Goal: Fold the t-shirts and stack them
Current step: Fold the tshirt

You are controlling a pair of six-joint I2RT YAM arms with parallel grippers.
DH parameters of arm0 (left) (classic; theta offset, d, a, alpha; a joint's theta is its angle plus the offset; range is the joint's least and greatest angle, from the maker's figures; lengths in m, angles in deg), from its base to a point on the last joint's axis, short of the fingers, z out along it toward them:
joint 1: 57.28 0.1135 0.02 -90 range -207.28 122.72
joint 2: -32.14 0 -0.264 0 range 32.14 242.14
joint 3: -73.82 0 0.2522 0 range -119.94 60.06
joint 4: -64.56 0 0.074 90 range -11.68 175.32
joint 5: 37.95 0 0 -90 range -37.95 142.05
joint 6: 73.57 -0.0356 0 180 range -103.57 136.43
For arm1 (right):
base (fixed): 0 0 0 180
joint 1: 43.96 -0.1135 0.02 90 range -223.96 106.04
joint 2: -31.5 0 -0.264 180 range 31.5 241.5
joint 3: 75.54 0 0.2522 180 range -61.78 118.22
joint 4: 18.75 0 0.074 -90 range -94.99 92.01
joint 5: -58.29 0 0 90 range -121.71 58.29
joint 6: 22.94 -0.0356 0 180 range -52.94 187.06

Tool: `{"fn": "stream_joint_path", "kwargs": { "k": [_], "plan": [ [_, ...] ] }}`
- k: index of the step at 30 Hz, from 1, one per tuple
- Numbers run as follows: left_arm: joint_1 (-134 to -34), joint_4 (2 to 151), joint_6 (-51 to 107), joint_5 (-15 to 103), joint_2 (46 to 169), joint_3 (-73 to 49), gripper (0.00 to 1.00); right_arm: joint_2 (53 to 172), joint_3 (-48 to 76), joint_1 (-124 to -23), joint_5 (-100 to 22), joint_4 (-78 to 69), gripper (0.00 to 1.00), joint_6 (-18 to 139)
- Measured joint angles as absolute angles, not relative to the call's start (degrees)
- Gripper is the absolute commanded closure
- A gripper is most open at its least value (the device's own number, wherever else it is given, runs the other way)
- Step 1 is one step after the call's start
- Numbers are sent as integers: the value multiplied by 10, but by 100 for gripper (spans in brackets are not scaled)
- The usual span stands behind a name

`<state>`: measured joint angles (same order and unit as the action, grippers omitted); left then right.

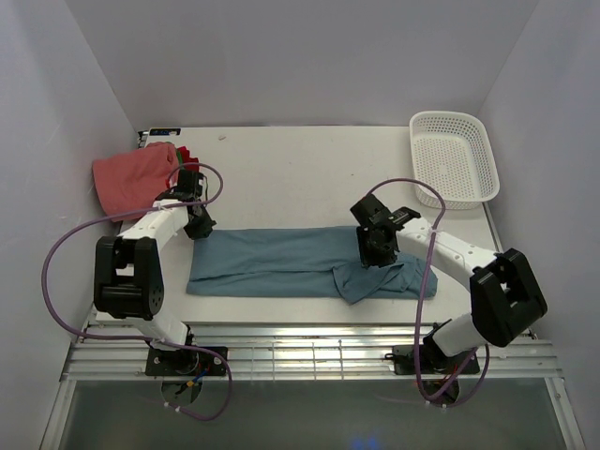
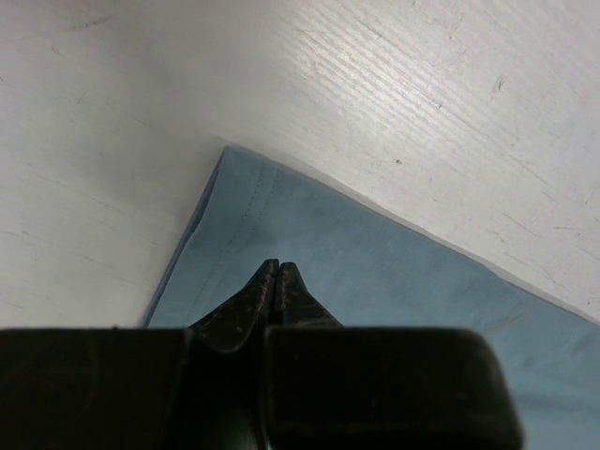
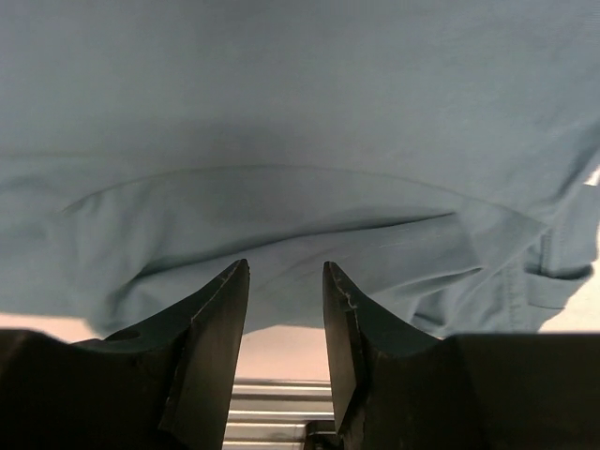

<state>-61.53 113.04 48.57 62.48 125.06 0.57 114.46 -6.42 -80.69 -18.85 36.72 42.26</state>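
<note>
Right gripper [image 3: 286,281] is standing open, jaws apart with nothing between them; tips are hanging just short of a rumpled ridge of the teal t-shirt [image 3: 300,141]; cloth is filling everything ahead of the tips, and a sleeve hem is showing off to the gripper's right.

Left gripper [image 2: 278,270] is sitting closed, tips pressed together over the other end of the same shirt; I cannot tell whether a thin layer is pinched; the shirt's corner is lying just ahead and to the left of the tips, bare white surface [image 2: 394,84] beyond it.

Shirt is lying as a long band between the two grippers, flat under the left one, bunched and doubled under the right one.

Handling, as judgement: light, limp cotton; not fragile, not slippery, but it is going to sag and drag, keeping no shape when lifted; one pinch is likely to bring up the top layer only. Best hold is probably at hems and corners, where stitching is giving the jaws something firmer; the ridge ahead of the right gripper is offering an easy bite, though the bunch is wanting smoothing before the next fold; lifting both ends together should be keeping the fold line straight.

Further out: a pink t-shirt [image 1: 131,178] with a red t-shirt [image 1: 187,155] beside it, behind and to the left of the left gripper; a white basket [image 1: 455,155] well beyond the right gripper, to its right.
</note>
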Motion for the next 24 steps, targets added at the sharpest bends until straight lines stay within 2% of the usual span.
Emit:
{"fn": "stream_joint_path", "kwargs": {
  "k": [5, 14, 24],
  "plan": [
    [-615, 1130, 480, 623, 1238, 6, 84, 1159, -69, -764, -154, 366, 56, 428],
    [-615, 1130, 468, 614, 1237, 6, 84, 1181, -66, -638, -128, 336, 56, 470],
    [-615, 1136, 469, 658, 1251, 5, 82, 1288, 39, -552, -118, 302, 57, 533]
  ]
}}
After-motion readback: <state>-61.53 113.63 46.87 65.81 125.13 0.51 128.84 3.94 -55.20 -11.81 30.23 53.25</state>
